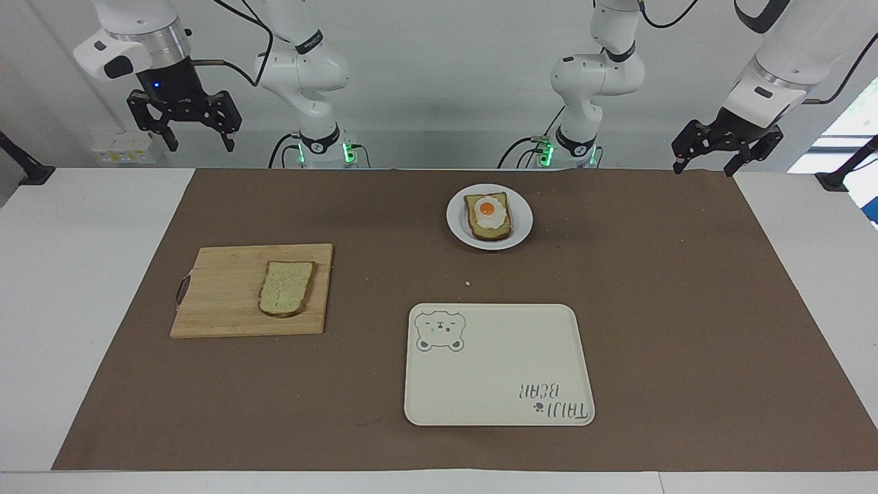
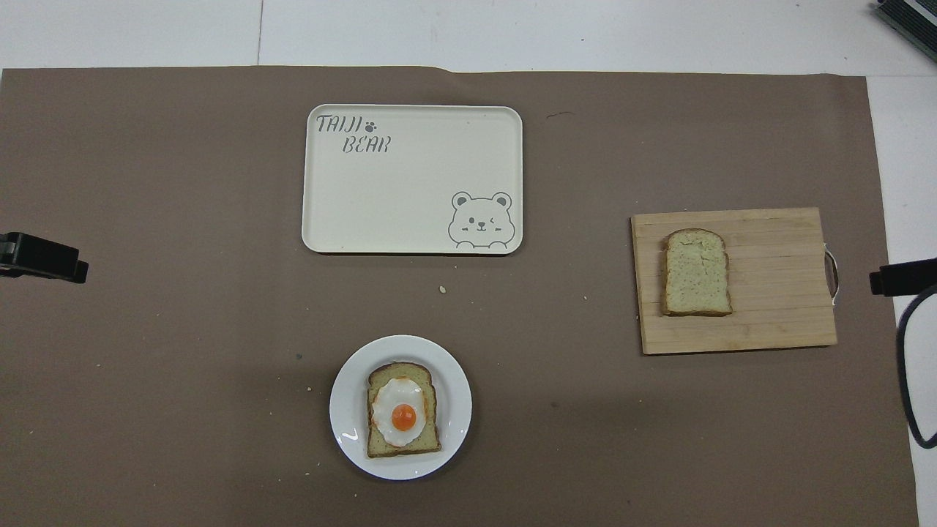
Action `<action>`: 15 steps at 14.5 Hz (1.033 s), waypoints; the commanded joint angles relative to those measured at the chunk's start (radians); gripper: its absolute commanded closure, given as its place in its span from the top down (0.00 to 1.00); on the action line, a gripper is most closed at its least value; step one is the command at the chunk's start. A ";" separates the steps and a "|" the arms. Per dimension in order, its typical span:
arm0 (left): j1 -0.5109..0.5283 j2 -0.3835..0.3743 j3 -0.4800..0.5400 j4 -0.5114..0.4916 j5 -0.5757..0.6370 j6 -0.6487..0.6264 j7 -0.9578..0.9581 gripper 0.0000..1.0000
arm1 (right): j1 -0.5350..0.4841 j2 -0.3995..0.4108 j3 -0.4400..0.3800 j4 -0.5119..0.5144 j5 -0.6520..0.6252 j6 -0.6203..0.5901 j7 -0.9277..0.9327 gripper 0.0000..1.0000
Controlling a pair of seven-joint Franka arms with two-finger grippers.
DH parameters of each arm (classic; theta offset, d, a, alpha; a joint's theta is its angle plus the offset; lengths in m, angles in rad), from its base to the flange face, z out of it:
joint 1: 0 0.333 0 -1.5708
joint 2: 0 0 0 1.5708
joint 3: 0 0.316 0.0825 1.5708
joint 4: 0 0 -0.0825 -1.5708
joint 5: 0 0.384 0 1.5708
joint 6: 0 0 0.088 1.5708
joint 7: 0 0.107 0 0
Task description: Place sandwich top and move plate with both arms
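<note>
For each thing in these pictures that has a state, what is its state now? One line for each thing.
sandwich top: lying flat on the cutting board, not held.
plate: on the mat, carrying the egg toast, no top slice on it.
tray: nothing on it, farther from the robots than the plate.
left gripper: open, raised, waiting at the left arm's end.
right gripper: open, raised, waiting at the right arm's end.

Obstacles on brown mat (image 1: 651, 309): wooden cutting board (image 1: 226, 295) bearing pale bread slice (image 1: 287, 288); small round white plate (image 1: 523, 218); cream rectangular bear tray (image 1: 494, 377). Open mat separates all three, passable throughout.
</note>
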 commanded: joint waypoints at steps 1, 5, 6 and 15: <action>0.000 -0.020 -0.003 -0.008 0.016 -0.026 -0.010 1.00 | -0.015 -0.013 0.009 -0.023 0.004 0.010 -0.030 1.00; 0.010 -0.021 0.000 -0.008 0.016 -0.023 -0.011 1.00 | -0.013 -0.013 0.009 -0.027 0.023 0.016 -0.029 1.00; 0.010 -0.019 0.000 -0.008 0.016 -0.023 -0.011 1.00 | -0.015 -0.013 0.009 -0.027 0.023 0.016 -0.029 1.00; 0.007 -0.019 -0.002 -0.008 0.014 -0.021 -0.013 1.00 | -0.015 -0.016 0.008 -0.037 0.023 0.016 -0.019 1.00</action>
